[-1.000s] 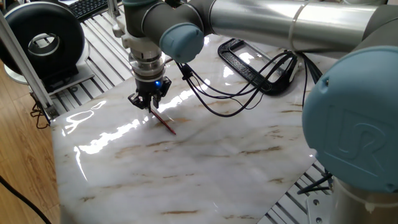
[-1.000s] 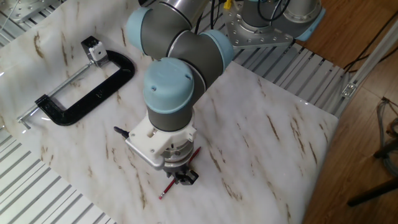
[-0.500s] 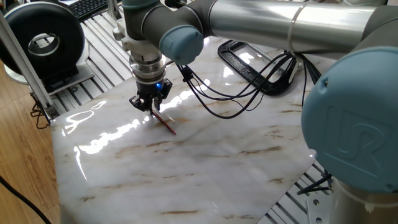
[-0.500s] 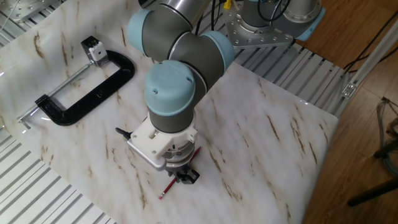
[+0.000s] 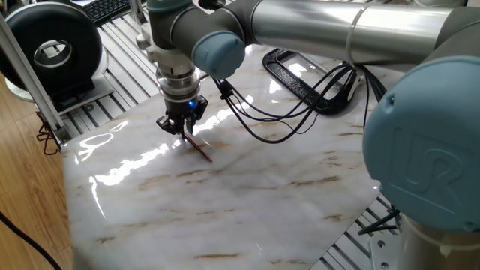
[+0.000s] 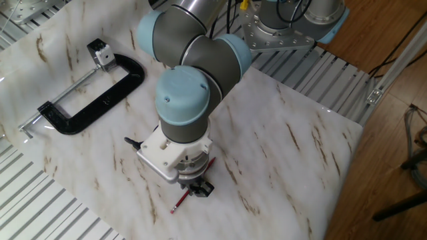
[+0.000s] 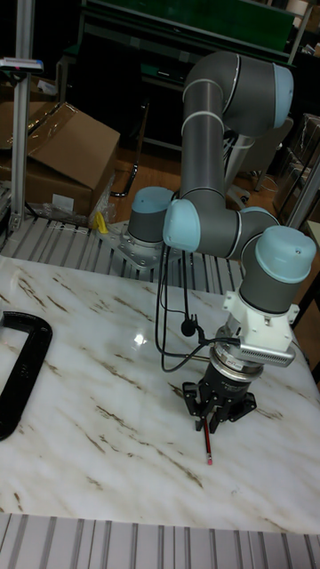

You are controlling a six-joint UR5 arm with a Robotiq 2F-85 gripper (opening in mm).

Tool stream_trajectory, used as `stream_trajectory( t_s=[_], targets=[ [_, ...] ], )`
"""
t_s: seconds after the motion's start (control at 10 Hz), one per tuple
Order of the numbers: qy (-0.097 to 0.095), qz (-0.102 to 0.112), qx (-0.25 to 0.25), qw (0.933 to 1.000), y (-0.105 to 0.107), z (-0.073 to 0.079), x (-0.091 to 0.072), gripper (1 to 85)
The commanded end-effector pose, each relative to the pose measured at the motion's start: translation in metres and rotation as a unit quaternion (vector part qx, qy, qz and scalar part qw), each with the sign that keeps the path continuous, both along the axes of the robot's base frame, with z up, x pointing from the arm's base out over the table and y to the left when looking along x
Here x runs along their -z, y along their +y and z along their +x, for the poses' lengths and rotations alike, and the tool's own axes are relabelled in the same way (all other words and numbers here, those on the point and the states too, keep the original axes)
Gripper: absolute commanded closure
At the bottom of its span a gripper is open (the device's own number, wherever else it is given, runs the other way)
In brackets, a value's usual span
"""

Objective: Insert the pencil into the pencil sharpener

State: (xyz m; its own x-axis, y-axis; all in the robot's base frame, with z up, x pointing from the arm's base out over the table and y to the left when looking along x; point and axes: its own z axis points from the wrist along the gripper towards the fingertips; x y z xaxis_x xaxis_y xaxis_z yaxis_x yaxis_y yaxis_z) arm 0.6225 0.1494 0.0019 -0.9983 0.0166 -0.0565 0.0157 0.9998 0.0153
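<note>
The thin dark-red pencil (image 5: pixel 199 148) (image 6: pixel 176 204) (image 7: pixel 207 442) lies on the marble table top. My gripper (image 5: pixel 181 130) (image 6: pixel 195 189) (image 7: pixel 212 416) stands straight down over its middle. The black fingers come together at the pencil, and they look shut on it. One end sticks out toward the table's near edge, and part of the shaft is hidden under the wrist. The pencil sharpener (image 6: pixel 100 53), a small grey block, sits in the mouth of the black C-shaped clamp (image 6: pixel 93 103) at the far side, well away from the gripper.
Black cables (image 5: pixel 285 112) loop from the wrist across the table toward the clamp (image 5: pixel 300 75) (image 7: pixel 18 369). A black round device (image 5: pixel 52 49) stands off the table beside its corner. Slatted aluminium rails (image 6: pixel 40 213) border the marble slab.
The wrist has shifted only a few pixels to the side. The pencil lies where it was.
</note>
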Motion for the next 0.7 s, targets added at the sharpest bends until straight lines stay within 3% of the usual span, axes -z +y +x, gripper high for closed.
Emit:
stream_trajectory(
  t_s=[0.0,0.6],
  targets=[
    [-0.001,0.005,0.005,1.0,0.0023,0.0006,-0.0006,58.0],
    [-0.007,0.008,0.009,0.9999,0.0041,0.0035,0.0014,61.0]
  ],
)
